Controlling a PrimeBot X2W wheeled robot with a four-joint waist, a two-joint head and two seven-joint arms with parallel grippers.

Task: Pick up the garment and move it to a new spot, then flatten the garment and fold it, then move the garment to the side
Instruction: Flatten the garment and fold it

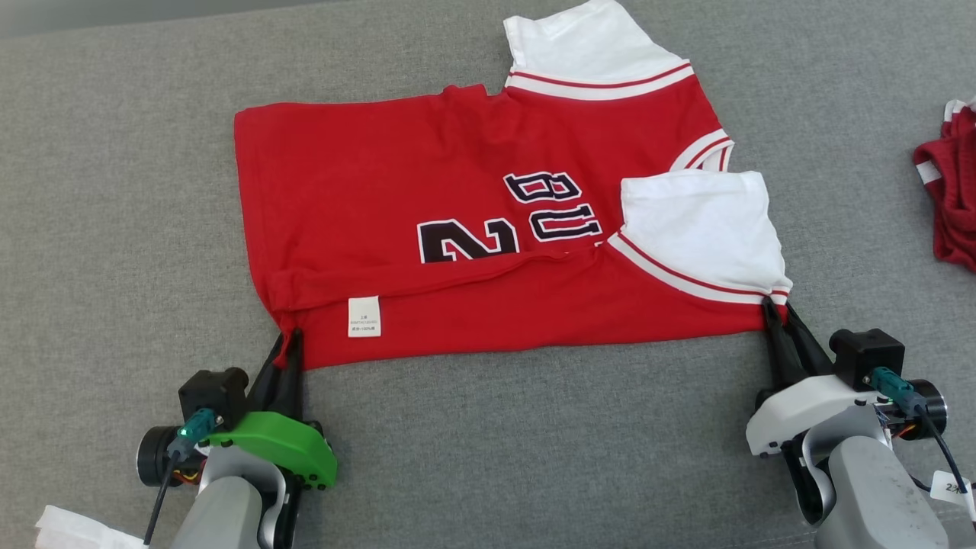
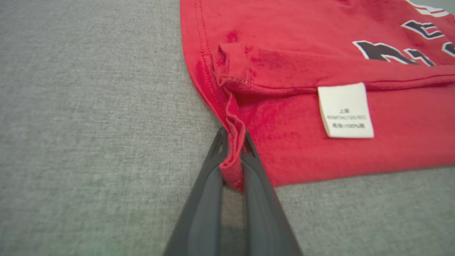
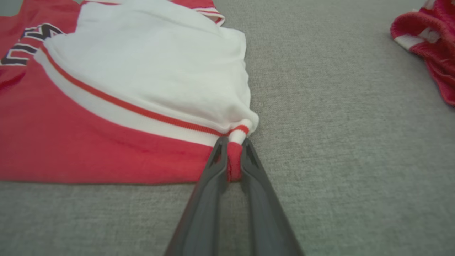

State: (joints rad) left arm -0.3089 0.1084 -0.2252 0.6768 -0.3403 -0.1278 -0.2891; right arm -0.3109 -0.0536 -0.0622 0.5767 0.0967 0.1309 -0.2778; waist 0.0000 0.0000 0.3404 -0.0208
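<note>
Two grippers: both clamped on the near edge of the jersey (image 1: 366, 183) (image 2: 320, 42) (image 3: 89, 153), one at each corner.
Robot's left gripper (image 1: 291, 345) (image 2: 234, 142): fingers pinched on a bunched red hem corner, at 7 o'clock in the head view.
Robot's right gripper (image 1: 774, 311) (image 3: 233, 144): fingers closed on the red-and-white trim under the near sleeve (image 1: 698, 225) (image 3: 149, 71), at 4 o'clock.
Where jersey lies: spread on the grey surface (image 1: 114, 229) (image 2: 89, 106) (image 3: 337, 124), from centre to 12 o'clock, its near side folded over the body as a long flap.
Tag (image 1: 364, 316) (image 2: 344, 111): white, printed, on the flap, near the left gripper at its 1 o'clock.
Sleeves: both white; near sleeve rests on the flap, just at 12 o'clock of the right gripper's tips; far sleeve (image 1: 579, 42) at 12 o'clock.
Lettering (image 1: 465, 242) (image 2: 384, 53): black, white-edged "2" and "BU", the numeral partly hidden under the flap.
Second garment (image 1: 953, 198) (image 3: 433, 42): red with white stripes, crumpled at 3 o'clock, well apart from the jersey.
Scrap (image 1: 69, 530): white, at the 7 o'clock corner beside the left arm.
</note>
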